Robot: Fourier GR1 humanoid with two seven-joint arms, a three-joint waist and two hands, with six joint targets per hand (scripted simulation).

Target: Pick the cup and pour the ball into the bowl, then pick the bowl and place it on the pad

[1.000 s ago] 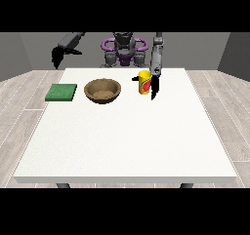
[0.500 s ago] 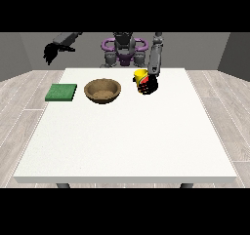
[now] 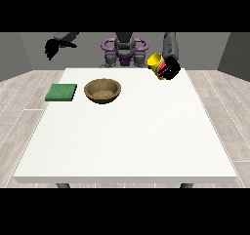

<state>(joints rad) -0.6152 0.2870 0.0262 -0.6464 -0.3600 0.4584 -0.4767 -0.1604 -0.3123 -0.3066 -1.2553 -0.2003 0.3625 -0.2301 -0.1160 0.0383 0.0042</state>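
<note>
A yellow cup (image 3: 157, 63) with red markings hangs above the table's far right part, tilted with its mouth towards the view's left. The hand at the view's right (image 3: 169, 68) is curled round it. The ball does not show. A brown wooden bowl (image 3: 102, 90) stands upright on the table, left of the cup and lower in the view. A green square pad (image 3: 61, 92) lies flat near the table's left edge, beside the bowl. The hand at the view's left (image 3: 53, 47) hangs in the air above and behind the pad, holding nothing.
The white table (image 3: 127, 141) stretches wide towards the camera in front of the bowl and pad. The robot's purple and grey torso (image 3: 124, 51) stands behind the table's far edge. Grey floor planks surround the table.
The hand at the view's right has lifted the cup off the table and tilted it, moving slightly rightward and up. The other hand has risen and swung towards the view's left.
</note>
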